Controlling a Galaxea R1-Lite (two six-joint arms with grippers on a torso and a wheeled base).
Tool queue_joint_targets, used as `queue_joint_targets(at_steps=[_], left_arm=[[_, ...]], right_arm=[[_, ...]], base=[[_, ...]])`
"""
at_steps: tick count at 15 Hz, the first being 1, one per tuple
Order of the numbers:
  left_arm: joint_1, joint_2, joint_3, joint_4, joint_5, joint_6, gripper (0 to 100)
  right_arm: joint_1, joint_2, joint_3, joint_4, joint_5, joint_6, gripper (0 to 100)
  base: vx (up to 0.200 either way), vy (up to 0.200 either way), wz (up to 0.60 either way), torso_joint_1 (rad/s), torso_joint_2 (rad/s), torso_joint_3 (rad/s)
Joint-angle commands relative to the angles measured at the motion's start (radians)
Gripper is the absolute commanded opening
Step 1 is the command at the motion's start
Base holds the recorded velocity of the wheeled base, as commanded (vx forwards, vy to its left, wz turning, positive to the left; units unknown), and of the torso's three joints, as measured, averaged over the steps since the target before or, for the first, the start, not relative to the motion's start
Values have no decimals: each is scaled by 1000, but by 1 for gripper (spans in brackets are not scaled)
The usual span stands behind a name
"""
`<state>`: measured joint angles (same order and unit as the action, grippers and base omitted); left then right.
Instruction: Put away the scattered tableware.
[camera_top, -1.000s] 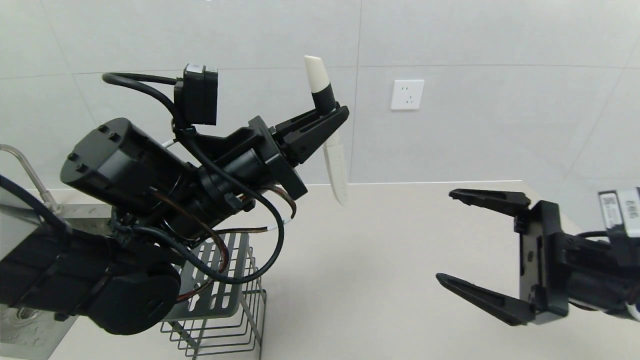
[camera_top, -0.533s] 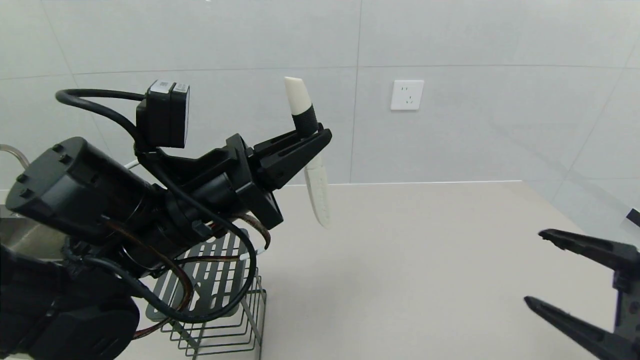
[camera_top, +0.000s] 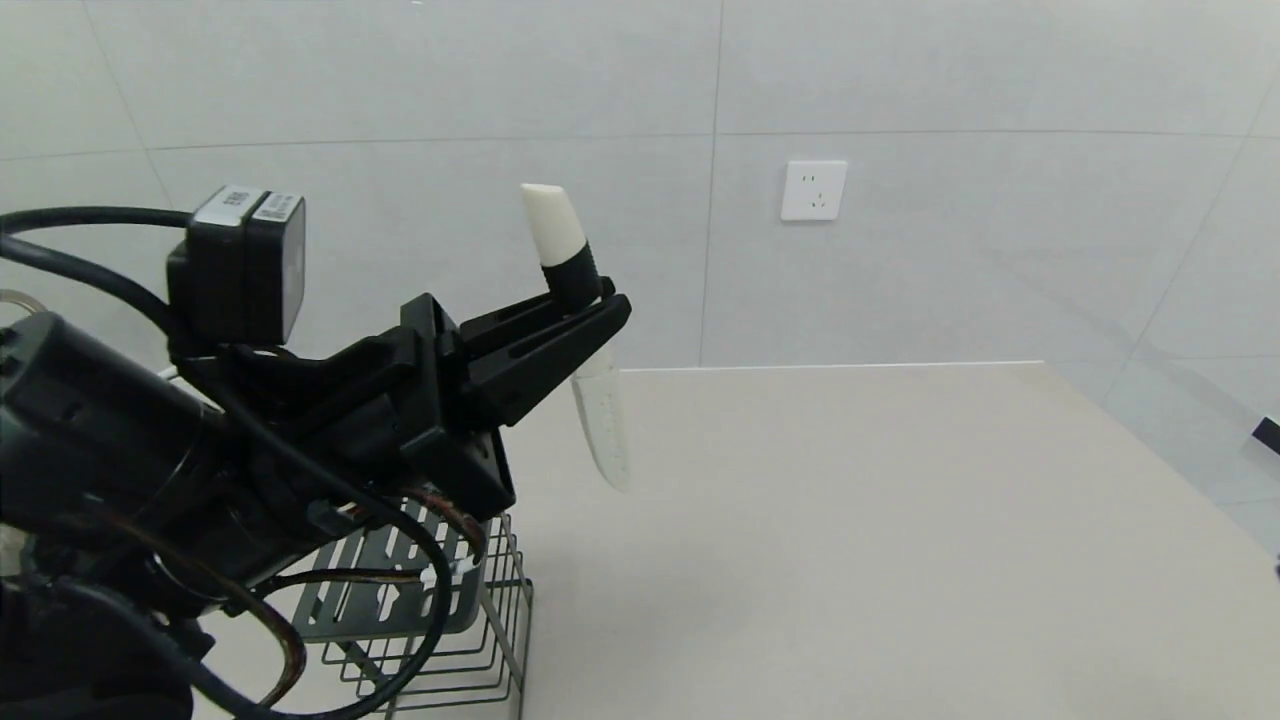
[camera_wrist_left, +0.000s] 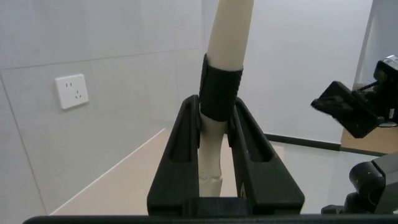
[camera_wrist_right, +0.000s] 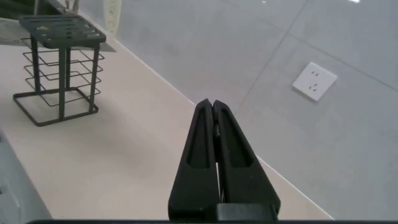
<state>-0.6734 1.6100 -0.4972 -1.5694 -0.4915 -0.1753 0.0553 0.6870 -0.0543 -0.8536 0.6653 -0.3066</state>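
A: Above the desk (camera_top: 850, 520), near-left corner?
B: Left arm (camera_top: 200, 450), angled upward over the wire rack (camera_top: 430, 620).
A: Grip?
B: Left jaws: clamped on the white knife (camera_top: 603, 430), held aloft, blade down. Right jaws: pressed together, holding nothing.

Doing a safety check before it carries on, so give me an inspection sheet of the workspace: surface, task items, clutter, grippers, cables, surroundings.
Surface: plain beige countertop.
Job's things: white knife held blade down; wire rack with slotted top standing on the countertop.
Clutter: nothing seen.
Grippers: left gripper shut on the knife's handle; right gripper shut, empty.
Cables: black cables loop along the left arm.
Surroundings: tiled wall with a white socket.
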Motion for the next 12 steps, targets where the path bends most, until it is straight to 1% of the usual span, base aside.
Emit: queue_joint_targets(at_steps=[1, 2, 3, 5, 8, 10, 11, 12], left_arm=[[6, -44, 19, -1, 1, -1, 0], [12, -78, 52, -1, 1, -1, 0], [12, -93, 63, -1, 1, -1, 0], [12, -110, 82, -1, 2, -1, 0], [20, -114, 86, -1, 2, 0, 0], [20, -111, 85, -1, 2, 0, 0], [26, -110, 75, -1, 4, 0, 0], [43, -111, 72, -1, 1, 4, 0]], right_arm=[[-43, -152, -27, 21, -1, 35, 0], [-78, -248, -27, 22, -1, 93, 0], [-77, -287, -22, 22, 0, 89, 0], [-31, -371, -21, 22, -1, 81, 0], [-58, -466, 14, 28, -9, 81, 0], [-74, -495, 54, 61, -43, 80, 0], [-88, -555, 54, 183, -55, 81, 0], [-98, -615, 54, 352, -89, 95, 0]], base=[[0, 0, 0, 0, 0, 0], [0, 0, 0, 0, 0, 0], [0, 0, 0, 0, 0, 0], [0, 0, 0, 0, 0, 0], [0, 0, 0, 0, 0, 0], [0, 0, 0, 0, 0, 0], [0, 0, 0, 0, 0, 0], [0, 0, 0, 0, 0, 0]])
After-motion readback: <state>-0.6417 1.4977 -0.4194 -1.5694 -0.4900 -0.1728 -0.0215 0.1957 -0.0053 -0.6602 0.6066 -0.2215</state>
